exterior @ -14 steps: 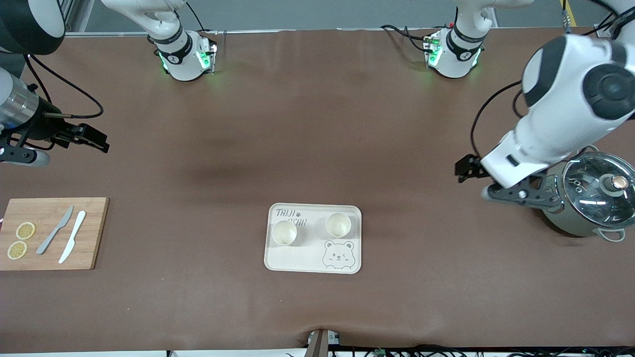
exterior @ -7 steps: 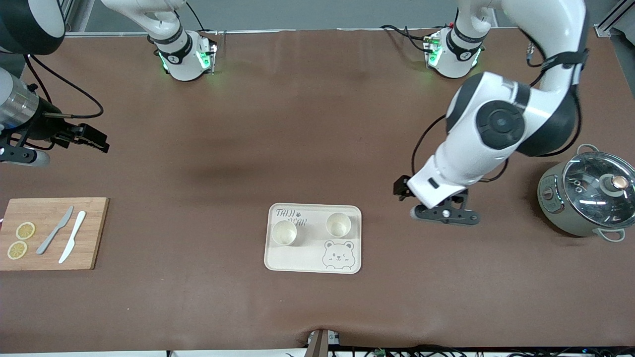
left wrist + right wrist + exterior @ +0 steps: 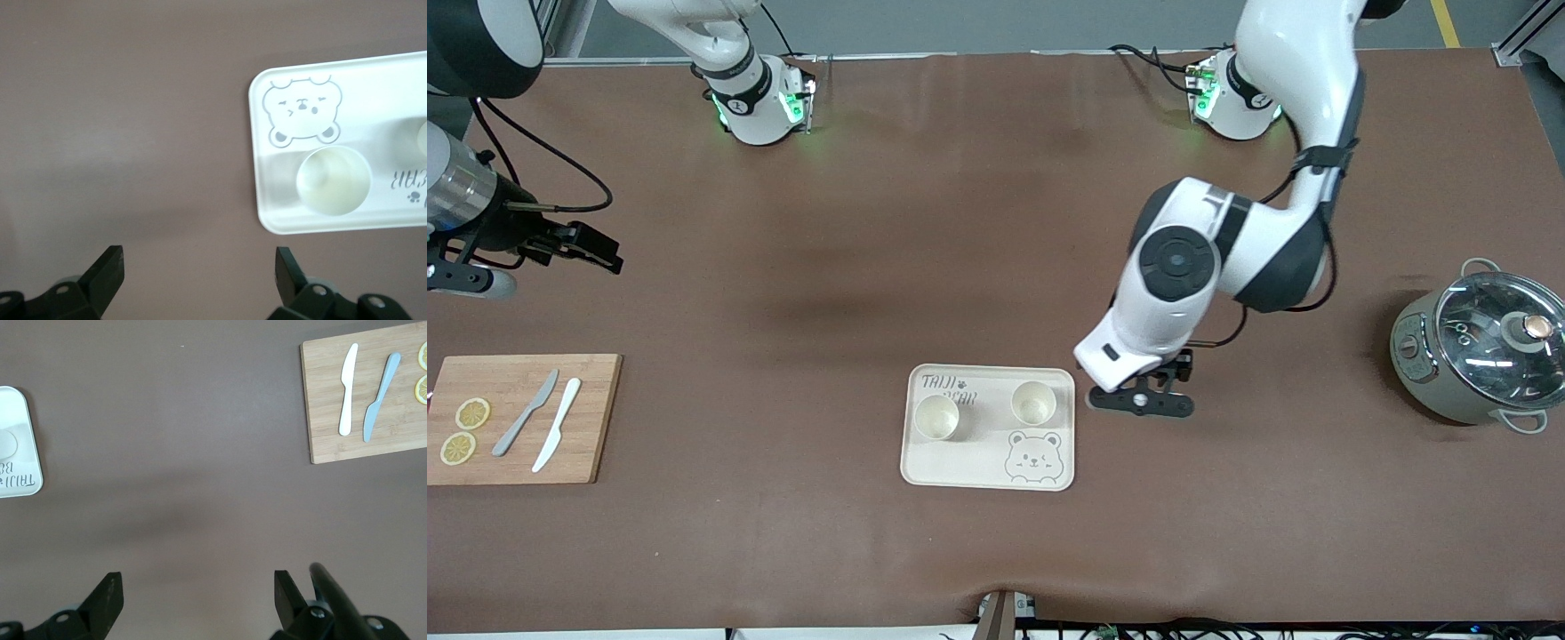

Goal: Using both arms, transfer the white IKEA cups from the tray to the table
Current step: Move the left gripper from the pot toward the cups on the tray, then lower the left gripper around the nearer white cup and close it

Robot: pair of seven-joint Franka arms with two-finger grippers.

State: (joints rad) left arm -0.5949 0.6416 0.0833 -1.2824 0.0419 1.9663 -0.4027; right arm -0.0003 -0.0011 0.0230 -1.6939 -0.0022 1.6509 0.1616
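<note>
Two white IKEA cups stand upright on the cream bear tray (image 3: 960, 467) in mid-table, one (image 3: 936, 417) toward the right arm's end and one (image 3: 1033, 403) toward the left arm's end. My left gripper (image 3: 1116, 378) hangs over the bare table just beside the tray's edge at the left arm's end. It is open and empty in the left wrist view (image 3: 200, 273), which shows the closer cup (image 3: 333, 183) and the tray's rim (image 3: 257, 167). My right gripper (image 3: 591, 249) waits open and empty (image 3: 198, 593) over the table at the right arm's end.
A wooden cutting board (image 3: 596, 418) with two knives and lemon slices lies at the right arm's end and shows in the right wrist view (image 3: 327, 407). A grey pot with a glass lid (image 3: 1489, 356) stands at the left arm's end.
My left arm has swung from over the pot across the table to the tray's edge. The right arm, the cups and the tray have not moved.
</note>
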